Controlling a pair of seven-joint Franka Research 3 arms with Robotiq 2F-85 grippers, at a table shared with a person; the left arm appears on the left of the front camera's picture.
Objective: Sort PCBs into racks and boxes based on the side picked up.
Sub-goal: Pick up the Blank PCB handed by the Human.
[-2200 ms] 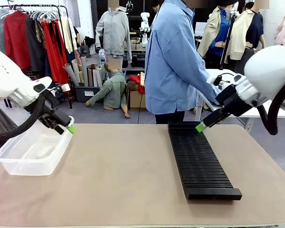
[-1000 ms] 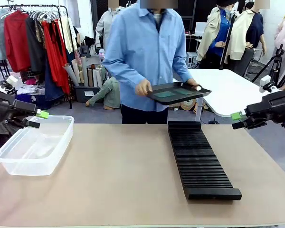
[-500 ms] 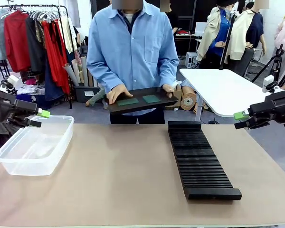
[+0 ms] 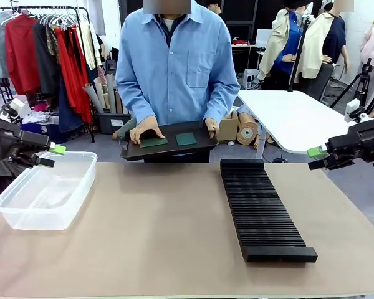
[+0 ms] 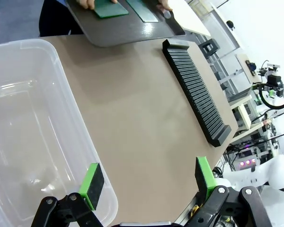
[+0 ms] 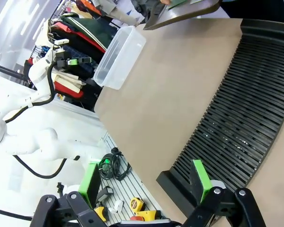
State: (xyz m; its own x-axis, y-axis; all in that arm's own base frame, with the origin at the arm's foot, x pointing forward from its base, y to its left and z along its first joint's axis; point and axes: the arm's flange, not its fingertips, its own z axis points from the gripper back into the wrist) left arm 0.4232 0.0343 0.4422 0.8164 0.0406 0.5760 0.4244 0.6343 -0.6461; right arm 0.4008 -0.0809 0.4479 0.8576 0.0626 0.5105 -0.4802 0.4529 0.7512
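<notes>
1. Two PCBs (image 4: 186, 138) lie on a person's tray (image 4: 165, 152), left of the rack's (image 4: 262, 208) far end.
2. The box (image 4: 43, 215) sits far left of the rack.
3. Left gripper (image 4: 52, 156), left of the rack: fingers apart.
4. Right gripper (image 4: 313, 158), right of it: fingers apart.

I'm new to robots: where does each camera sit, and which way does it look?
Front view: fixed between the arms, facing across the table at the person holding a black tray; left pincer and right pincer show at the edges.
Left wrist view: on the left arm, looking along its open pincer down at the clear tub and table.
Right wrist view: on the right arm, looking along its open pincer over the black rack; the left arm is beyond.
Shared: both wrist views show tub, rack and tray.
</notes>
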